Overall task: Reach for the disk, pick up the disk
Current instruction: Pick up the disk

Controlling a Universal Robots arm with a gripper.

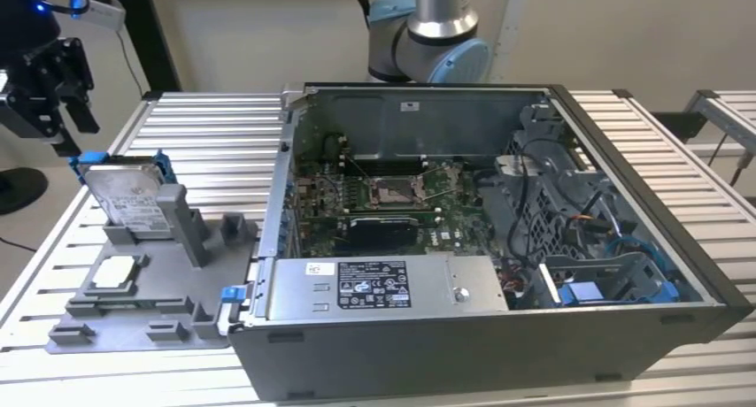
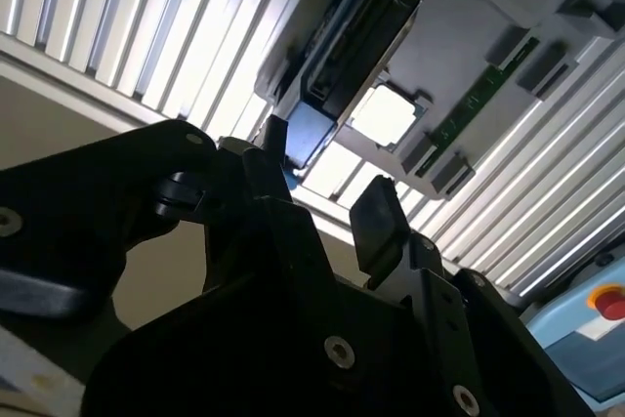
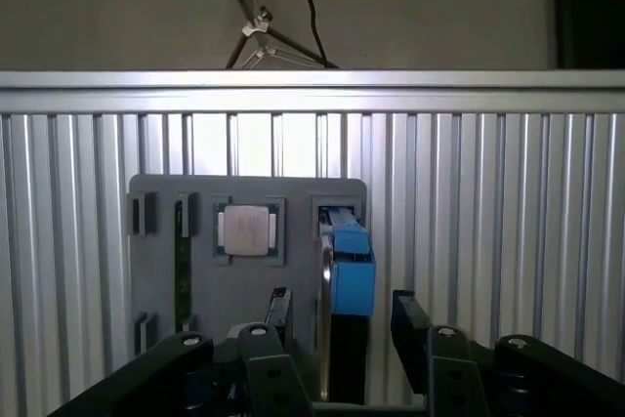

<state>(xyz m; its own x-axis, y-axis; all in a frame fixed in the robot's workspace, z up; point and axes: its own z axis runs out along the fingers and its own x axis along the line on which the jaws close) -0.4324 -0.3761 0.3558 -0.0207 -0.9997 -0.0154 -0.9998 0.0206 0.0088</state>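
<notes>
Slatted table [image 1: 201, 124] bears grey fixture [image 1: 124, 311] holding the disk [image 1: 127, 199] upright.

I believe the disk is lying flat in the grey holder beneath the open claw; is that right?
Not quite: the disk stands on edge in the grey holder, as the exterior view shows. It is indeed beneath the open claw.

Place: I'm running a robotics lab bench.
Signs: slatted aluminium table [image 1: 212, 133], opened desktop computer [image 1: 473, 358], grey parts fixture [image 1: 119, 323], robot arm's base [image 1: 431, 49].
</notes>
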